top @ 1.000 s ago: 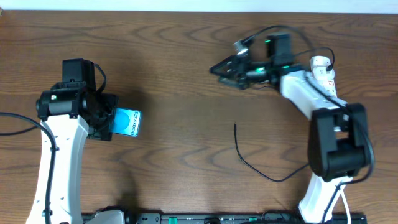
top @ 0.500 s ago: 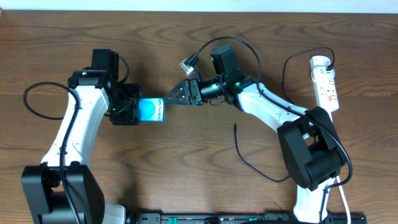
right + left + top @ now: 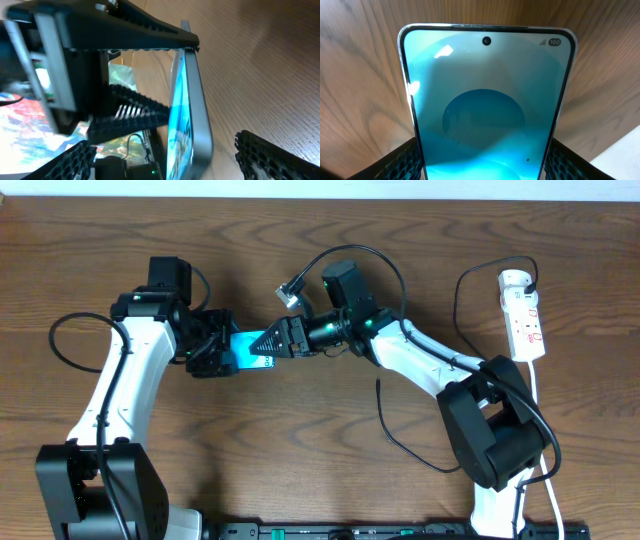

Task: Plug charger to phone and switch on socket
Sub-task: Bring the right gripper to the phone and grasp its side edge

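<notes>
Grips the phone [image 3: 485, 100] between the left gripper [image 3: 222, 350] pads, left of centre over the table [image 3: 300, 470], screen lit cyan. Spreads the right gripper [image 3: 258, 346] wide and empty, fingers [image 3: 270, 155] either side of the phone's free end; touching or not, cannot tell. Bare wood all round both. One phone; one charger [image 3: 400, 435] loose right of centre, well apart from both grippers; one socket [image 3: 524, 315] by the right edge.

Robotics lab bench, dark wood-grain table [image 3: 300, 470], two white-and-black robot arms [image 3: 106, 395] based at the table's near edge, black rail [image 3: 330, 531] along that edge
</notes>
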Tool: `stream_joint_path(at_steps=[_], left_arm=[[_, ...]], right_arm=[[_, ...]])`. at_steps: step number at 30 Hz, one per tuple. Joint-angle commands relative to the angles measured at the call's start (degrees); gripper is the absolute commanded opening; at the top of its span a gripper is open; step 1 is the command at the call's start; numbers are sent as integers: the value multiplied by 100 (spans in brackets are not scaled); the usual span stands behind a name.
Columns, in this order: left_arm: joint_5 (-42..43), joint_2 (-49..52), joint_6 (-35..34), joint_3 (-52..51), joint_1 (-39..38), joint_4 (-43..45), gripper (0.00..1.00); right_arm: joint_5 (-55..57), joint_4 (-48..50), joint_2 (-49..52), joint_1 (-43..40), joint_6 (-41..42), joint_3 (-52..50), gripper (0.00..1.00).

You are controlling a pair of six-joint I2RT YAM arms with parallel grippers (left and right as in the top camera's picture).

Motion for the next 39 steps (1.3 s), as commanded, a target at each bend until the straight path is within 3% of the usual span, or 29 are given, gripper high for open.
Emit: stream_joint_path(at_steps=[1,3,7,13,23,25,39], left_arm=[[275,-28,-302,0,-195,101,7],[275,-28,-385,0,-289,120,7],[275,-28,-450,0,-424,114,7],[278,-28,-640,0,-474,114,8],[492,-28,-1069,0,-474,138,7],[509,-28,-1067,0,-474,136,7],[400,-28,-754,0,-474,133,7]], right_arm=[[146,11,-4,103,-24,57,89],[146,11,-4,107,-24,57,79],[184,9,-4,107,-24,57,77],[188,4,-4,107,-22,57,58],[485,-35,-4,107,476,57,55],[485,-35,-4,107,549,57,44],[481,-146,-4,111,555,57,18]])
